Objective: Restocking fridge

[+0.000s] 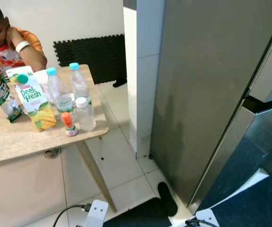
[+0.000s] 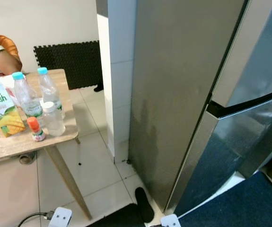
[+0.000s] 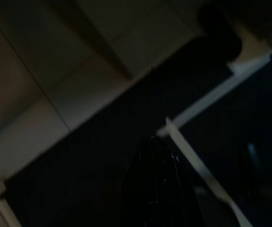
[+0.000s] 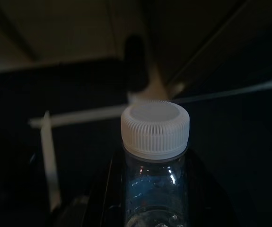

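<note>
Fridge (image 1: 211,85), tall and grey steel, stands closed on the right of the scene, its door seam a dark line across the front. In the right wrist view, the right gripper (image 4: 154,198) has its jaws closed on a clear bottle with a white ribbed cap (image 4: 155,128), held upright between the black fingers above a dark mat. In the very dark left wrist view, the left gripper (image 3: 162,189) hangs over a dark mat and pale floor tiles; whether its jaws are open or closed cannot be told.

To the left of the fridge is a white tiled pillar (image 1: 143,71), and left of that a light wooden bench (image 1: 13,137). At the bench's right edge stand two water bottles with blue caps (image 1: 60,94), one white-capped bottle (image 1: 84,114) and a small orange-capped bottle (image 1: 69,124) near the front right corner. A juice carton (image 1: 34,99) stands left of them, beside a dark green pouch (image 1: 3,97). A person (image 1: 10,45) sits at the far side of the bench.
</note>
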